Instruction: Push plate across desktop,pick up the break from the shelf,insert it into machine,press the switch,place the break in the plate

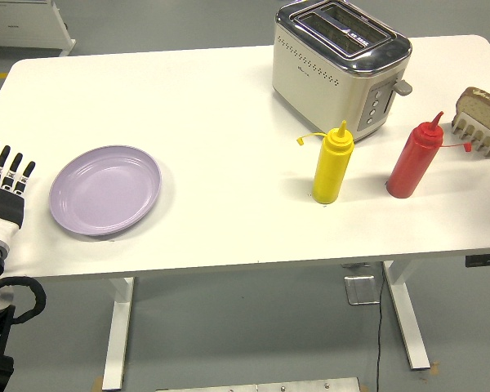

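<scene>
A lilac plate point(105, 189) lies on the white table point(220, 122) at the near left. My left hand point(6, 181) is just left of the plate, fingers straight and spread, holding nothing and not touching it. A silver toaster point(340, 65) with two empty slots stands at the back right, its lever point(403, 86) facing right. A slice of brown bread point(484, 111) stands in a small beige rack point(478, 132) at the far right edge. My right hand is out of view.
A yellow squeeze bottle point(333, 163) and a red squeeze bottle point(415, 158) stand upright in front of the toaster, between the plate and the rack. The table's near edge runs just below the plate.
</scene>
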### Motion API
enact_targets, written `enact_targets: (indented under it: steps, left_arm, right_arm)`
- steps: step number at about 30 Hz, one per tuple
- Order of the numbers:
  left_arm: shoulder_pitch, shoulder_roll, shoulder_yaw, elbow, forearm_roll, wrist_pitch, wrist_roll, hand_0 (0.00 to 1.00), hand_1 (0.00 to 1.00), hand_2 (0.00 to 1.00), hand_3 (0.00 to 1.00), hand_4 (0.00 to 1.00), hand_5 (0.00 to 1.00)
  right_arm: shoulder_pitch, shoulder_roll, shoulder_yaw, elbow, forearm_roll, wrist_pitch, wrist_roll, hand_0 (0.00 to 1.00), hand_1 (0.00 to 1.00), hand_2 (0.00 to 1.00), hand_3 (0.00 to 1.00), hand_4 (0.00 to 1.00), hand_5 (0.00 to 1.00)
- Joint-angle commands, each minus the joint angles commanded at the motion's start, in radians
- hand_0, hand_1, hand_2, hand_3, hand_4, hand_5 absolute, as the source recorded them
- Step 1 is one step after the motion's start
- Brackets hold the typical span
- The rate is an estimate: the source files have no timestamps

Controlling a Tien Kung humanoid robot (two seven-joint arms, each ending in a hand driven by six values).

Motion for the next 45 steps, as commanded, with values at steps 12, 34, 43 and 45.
enact_targets:
  steps: [12,34,43,45]
  left_arm:
    - [-0.012,-0.006,0.017,0.029,0.003,0.010,-0.011,0.843,0.915,0.906,0.807,0.631,0.998]
    - [-0.061,-0.022,0.096,0.101,-0.002,-0.002,-0.014,0.871,0.934,0.928,0.826,0.632,0.998]
    - [-0.089,-0.029,0.132,0.124,-0.005,-0.012,-0.006,0.876,0.938,0.934,0.838,0.630,0.998]
    - [-0.096,-0.031,0.141,0.131,-0.007,-0.013,-0.005,0.880,0.938,0.936,0.841,0.633,0.998]
  right_arm:
    - [0.000,0.001,0.007,-0.001,0.006,0.004,-0.006,0.815,0.766,0.751,0.676,0.427,0.476]
    - [0.025,-0.014,-0.042,0.002,-0.169,-0.111,0.042,0.833,0.797,0.775,0.715,0.449,0.410]
    - [0.108,-0.077,-0.128,-0.059,-0.477,-0.264,-0.036,0.901,0.855,0.857,0.861,0.646,0.342]
    - [0.131,-0.092,-0.144,-0.080,-0.550,-0.281,-0.070,0.935,0.894,0.896,0.902,0.702,0.292]
